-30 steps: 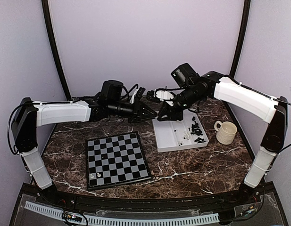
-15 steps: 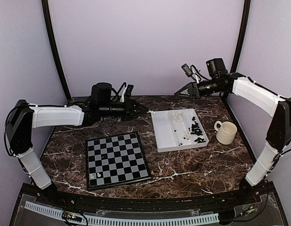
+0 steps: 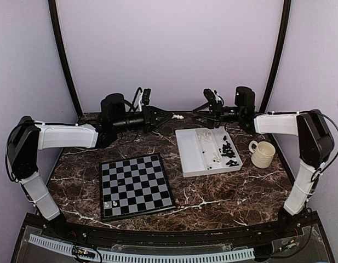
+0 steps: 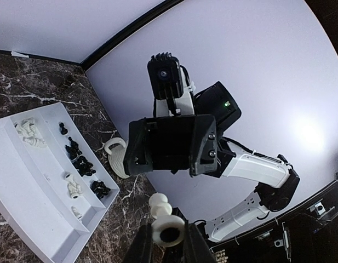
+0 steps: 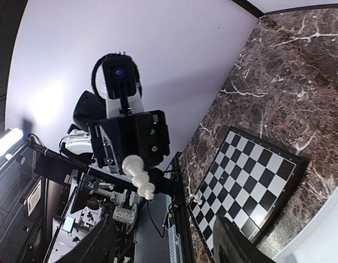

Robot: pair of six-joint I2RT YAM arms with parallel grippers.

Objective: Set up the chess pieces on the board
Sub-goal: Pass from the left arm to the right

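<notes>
Top external shows the left gripper (image 3: 173, 116) clamped on a white chessman (image 3: 179, 116), held level above the worktop's (image 3: 212, 192) far edge. Its head points at the right gripper (image 3: 195, 112), whose jaws gape wide and empty. Glossy plastic, ribbed body, round base.

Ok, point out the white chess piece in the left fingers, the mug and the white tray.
white chess piece (image 4: 159, 206), left wrist view, its rounded head.
mug (image 3: 263, 154), top external view, its ribbed side.
white tray (image 3: 192, 158), top external view, bare floor of its left compartment.
</notes>
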